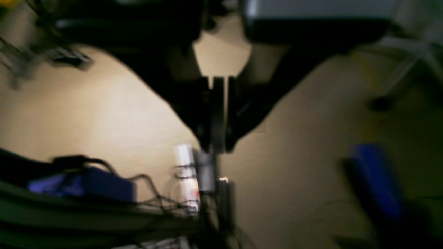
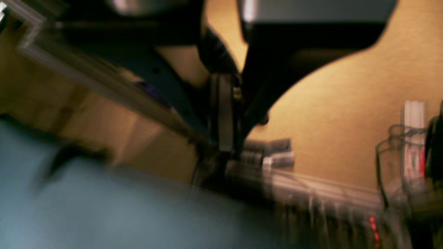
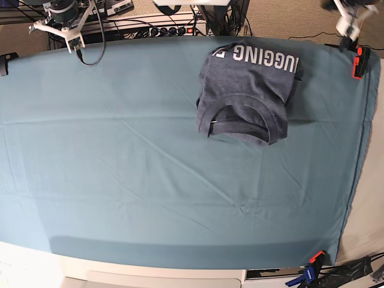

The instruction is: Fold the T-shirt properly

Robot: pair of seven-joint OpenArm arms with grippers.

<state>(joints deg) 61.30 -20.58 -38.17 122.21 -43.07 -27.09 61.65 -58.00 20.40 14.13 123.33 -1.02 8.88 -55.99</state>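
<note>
Looks like robot lab or workshop. Worktop [image 3: 120, 198] covered with teal cloth, held by orange clamps [image 3: 359, 62]. Power strip [image 3: 171, 29] and tangled black cables [image 3: 96, 45] along far edge. Beige carpet floor [image 3: 288, 18] behind.

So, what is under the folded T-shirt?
The T-shirt lies on the teal table cloth, which shows all around it. Whether anything else is beneath the shirt cannot be seen; the fabric covers that spot.
</note>
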